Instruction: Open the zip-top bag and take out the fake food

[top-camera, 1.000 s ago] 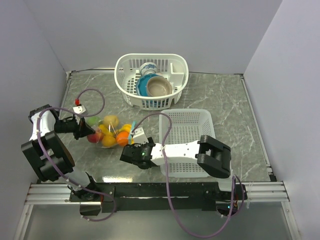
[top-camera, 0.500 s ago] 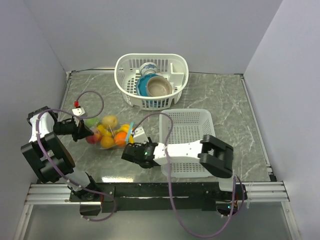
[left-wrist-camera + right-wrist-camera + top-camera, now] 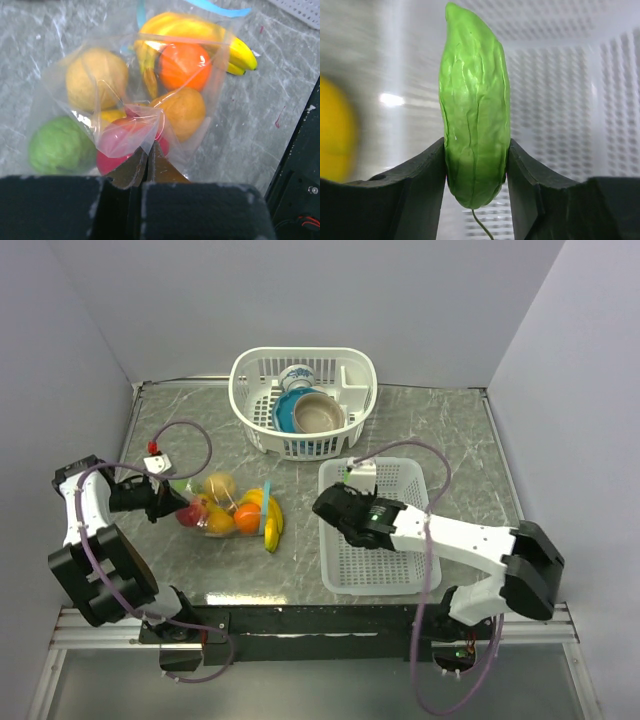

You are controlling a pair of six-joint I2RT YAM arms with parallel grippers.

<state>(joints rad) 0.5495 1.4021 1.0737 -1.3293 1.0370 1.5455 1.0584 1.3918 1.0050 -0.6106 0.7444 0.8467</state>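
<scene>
The zip-top bag (image 3: 222, 508) lies on the table at the left, with its teal zip strip (image 3: 215, 7) at the open far end. Inside it are a lemon (image 3: 95, 80), an orange (image 3: 184, 65), a round green piece (image 3: 60, 145) and a red apple (image 3: 122, 150). A banana (image 3: 272, 525) sticks out of the mouth. My left gripper (image 3: 168, 502) is shut on a fold of the bag's plastic (image 3: 148, 150). My right gripper (image 3: 333, 506) is shut on a long, wrinkled green piece (image 3: 475, 115) and holds it over the white rectangular basket (image 3: 400, 480).
A white oval basket (image 3: 250, 370) at the back holds bowls and a cup. The rectangular basket's perforated wall (image 3: 570, 100) fills the right wrist view, with a yellow blur at its left edge (image 3: 335, 127). Side walls close in the table.
My right arm has swung right from the bag's mouth to over the rectangular basket, with the green piece in it. The banana now sticks out of the bag. My left gripper keeps its hold.
</scene>
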